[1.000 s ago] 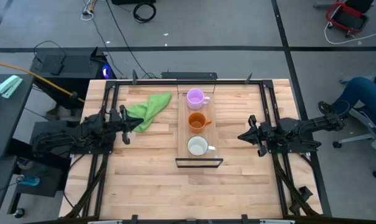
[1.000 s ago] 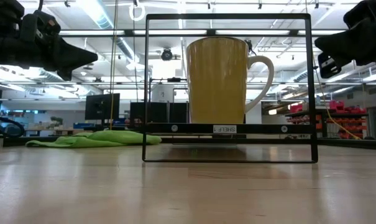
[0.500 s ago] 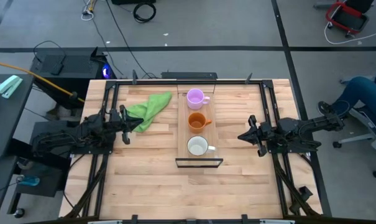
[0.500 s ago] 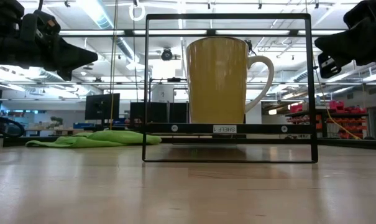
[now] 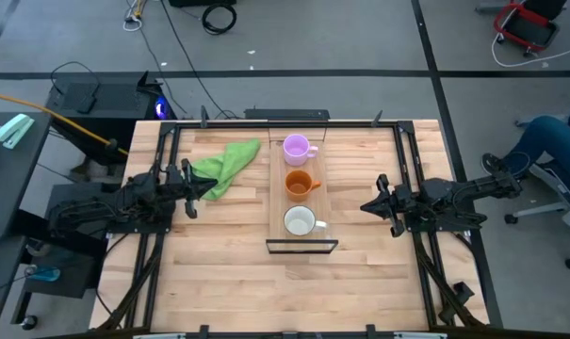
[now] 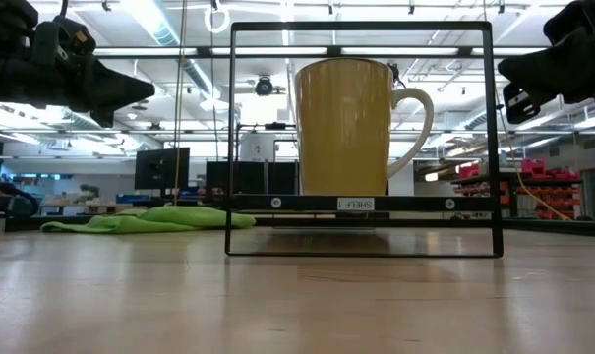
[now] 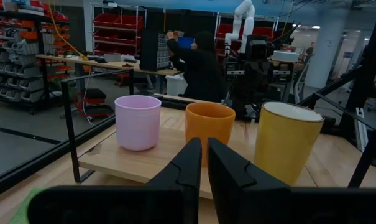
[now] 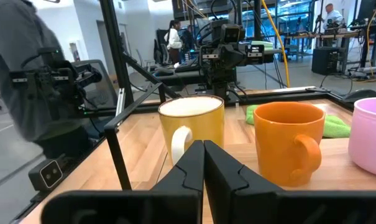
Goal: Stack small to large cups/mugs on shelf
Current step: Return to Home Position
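Both of my grippers are pinched down to basically nothing and holding nothing. The left gripper (image 7: 204, 149) has only a thin slit between its fingers. On the right gripper (image 8: 204, 149) the two fingers look pressed flat together.

From above, my arms sit on opposite sides of the tabletop (image 5: 228, 278), left one on the left and right one on the right. The tips point in toward the middle, well apart from the shelf (image 5: 276, 202) between them. At table height both grippers hang up in the air, off the wood.

The shelf is the long light plank running down the centre, with a thin black frame (image 5: 301, 248) at its near end. All three mugs are on it in a single row, upright, close together but not touching as far as I can see. The purple mug (image 5: 296, 147) is at the far end and the orange mug (image 5: 298, 183) is in the middle. The yellow mug (image 5: 299, 222) is nearest the black frame. It reads white from overhead because the inside is white, but from the side it's clearly yellow. It also looks like the tallest of the three. All the handles stick out toward my right arm's side.

A crumpled green cloth (image 5: 226, 166) lies on the table just beside the shelf, on my left arm's side, near the purple end. A person in dark clothes (image 7: 200, 65) stands at a bench out in the room past the table.
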Controlling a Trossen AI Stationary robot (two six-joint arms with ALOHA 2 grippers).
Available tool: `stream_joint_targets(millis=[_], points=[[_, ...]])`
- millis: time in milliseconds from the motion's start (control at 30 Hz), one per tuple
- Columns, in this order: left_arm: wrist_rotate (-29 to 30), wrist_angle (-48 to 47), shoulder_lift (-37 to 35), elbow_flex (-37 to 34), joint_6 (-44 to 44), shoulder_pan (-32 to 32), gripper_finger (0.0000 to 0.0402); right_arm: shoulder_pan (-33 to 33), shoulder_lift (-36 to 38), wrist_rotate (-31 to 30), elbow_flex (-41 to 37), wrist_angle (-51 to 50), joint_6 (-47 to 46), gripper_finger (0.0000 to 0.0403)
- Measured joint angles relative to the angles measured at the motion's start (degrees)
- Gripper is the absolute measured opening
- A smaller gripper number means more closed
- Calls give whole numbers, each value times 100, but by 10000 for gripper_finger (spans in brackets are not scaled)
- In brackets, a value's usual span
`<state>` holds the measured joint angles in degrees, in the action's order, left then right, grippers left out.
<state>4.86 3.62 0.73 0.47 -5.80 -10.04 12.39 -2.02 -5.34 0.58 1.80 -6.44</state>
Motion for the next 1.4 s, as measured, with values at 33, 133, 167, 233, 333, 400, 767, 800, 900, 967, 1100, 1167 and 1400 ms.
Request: stream_joint_targets(millis=[33, 133, 167, 233, 333, 400, 767, 800, 900, 967, 1100, 1167, 1400], points=[[0, 0, 0, 0, 0, 0, 36, -1, 0, 0, 0, 0, 0, 14], [0, 0, 0, 0, 0, 0, 33, -1, 0, 0, 0, 0, 0, 14], [0, -1, 1, 0, 0, 0, 31, -1, 0, 0, 0, 0, 0, 14], [0, 0, 2, 0, 0, -1, 28, -1, 0, 0, 0, 0, 0, 14], [0, 0, 0, 0, 0, 0, 24, 0, 0, 0, 0, 0, 0, 14], [0, -2, 0, 0, 0, 0, 23, 1, 0, 0, 0, -1, 0, 14], [0, -1, 0, 0, 0, -1, 36, -1, 0, 0, 0, 0, 0, 14], [0, -1, 0, 0, 0, -1, 36, 1, 0, 0, 0, 0, 0, 14], [0, -2, 0, 0, 0, 0, 34, 1, 0, 0, 0, 0, 0, 14], [0, 0, 0, 0, 0, 0, 32, 0, 0, 0, 0, 0, 0, 14], [0, -2, 0, 0, 0, 0, 28, -1, 0, 0, 0, -1, 0, 14], [0, -1, 0, 0, 0, 0, 29, 1, 0, 0, 0, 0, 0, 14], [-1, -2, 1, 0, 0, -1, 36, -1, 0, 0, 0, 0, 0, 14]])
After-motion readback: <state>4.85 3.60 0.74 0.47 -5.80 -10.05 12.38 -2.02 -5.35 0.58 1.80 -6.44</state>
